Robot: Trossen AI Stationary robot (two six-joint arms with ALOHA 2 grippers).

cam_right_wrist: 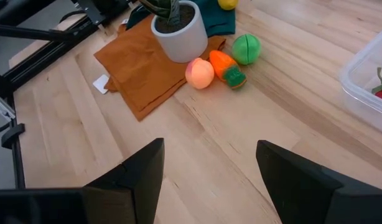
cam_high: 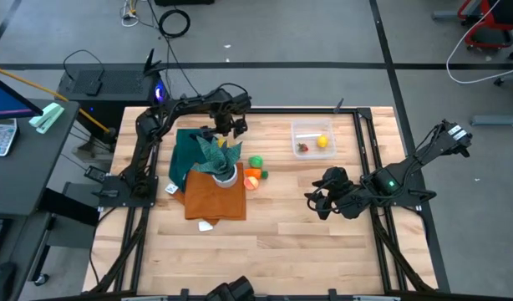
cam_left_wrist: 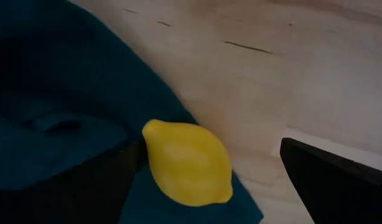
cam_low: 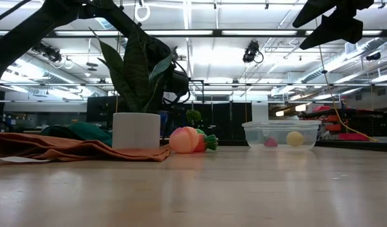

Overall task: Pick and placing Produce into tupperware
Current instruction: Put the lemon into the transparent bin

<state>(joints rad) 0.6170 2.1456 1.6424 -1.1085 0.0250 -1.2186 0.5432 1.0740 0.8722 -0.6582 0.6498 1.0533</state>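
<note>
The left gripper (cam_left_wrist: pixel 203 180) hangs over the far edge of the green cloth (cam_high: pixel 190 146), behind the plant pot (cam_high: pixel 226 176), its fingers apart and straddling a lemon (cam_left_wrist: pixel 188 162) that lies at the cloth's edge; this spread suits a closing grasp. Whether the fingers touch the lemon cannot be told from the wrist view. The tupperware (cam_high: pixel 313 139) sits well to the right of the pot and already holds a yellow piece (cam_high: pixel 322 141) and a red piece (cam_high: pixel 302 148). A green ball (cam_right_wrist: pixel 246 48), a carrot (cam_right_wrist: pixel 226 67) and a peach (cam_right_wrist: pixel 199 73) lie just beside the pot, awaiting transfer. The right gripper (cam_right_wrist: pixel 209 174) waits open, to the right of the pot.
</note>
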